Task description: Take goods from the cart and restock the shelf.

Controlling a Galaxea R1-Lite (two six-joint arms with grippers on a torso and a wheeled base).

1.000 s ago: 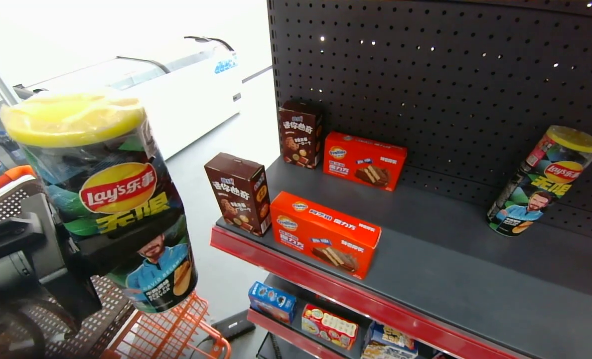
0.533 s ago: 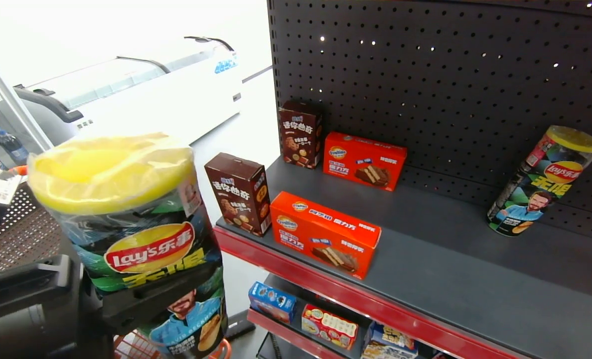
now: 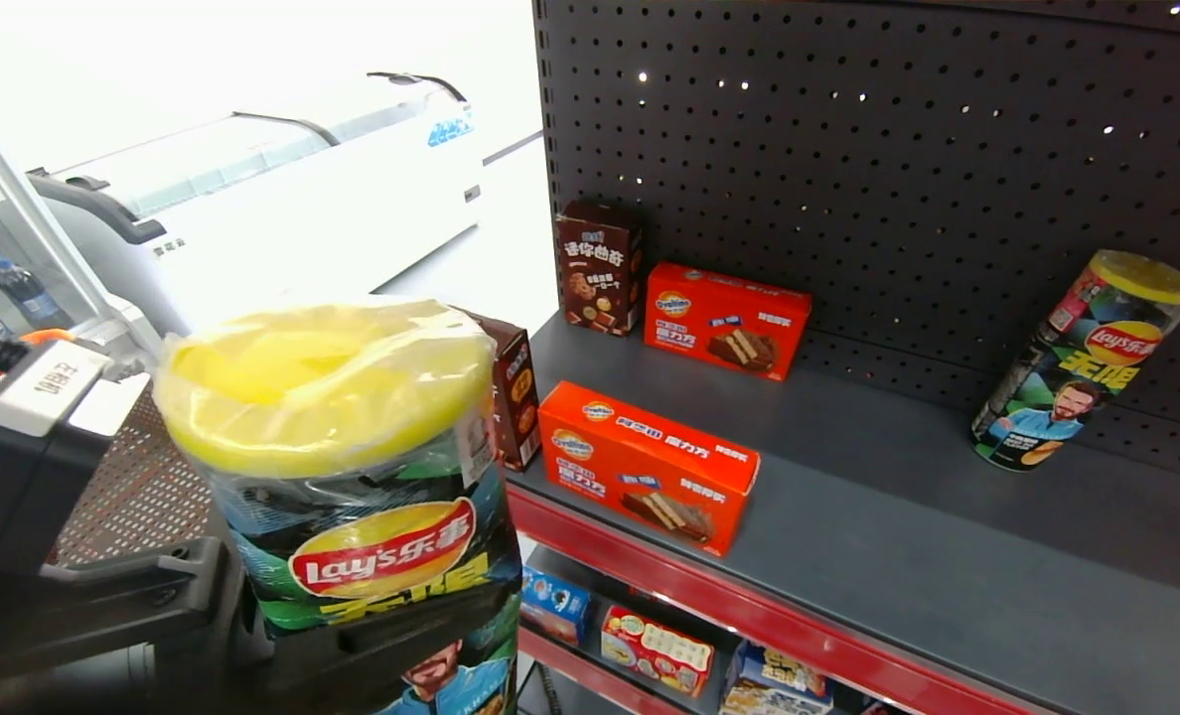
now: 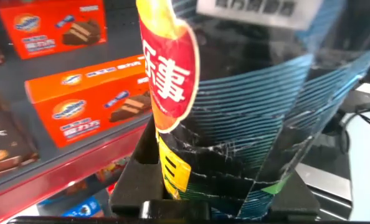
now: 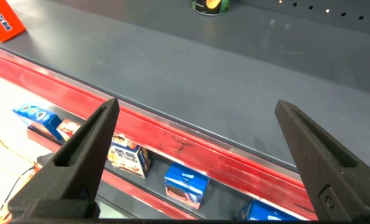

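Left tool (image 3: 371,636) is clamped round the chip canister (image 3: 352,467), upright, just off the red front edge of the shelf (image 3: 898,536). Carry stage, I'd say; next it needs lifting over onto bare shelf. Right tool (image 5: 196,106) gapes, empty.

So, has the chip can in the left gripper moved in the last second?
Yes. The chip can has moved right and down, toward the shelf, now overlapping the front brown box.

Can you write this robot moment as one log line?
left gripper shut on chips can | right gripper open over shelf | can not yet shelved
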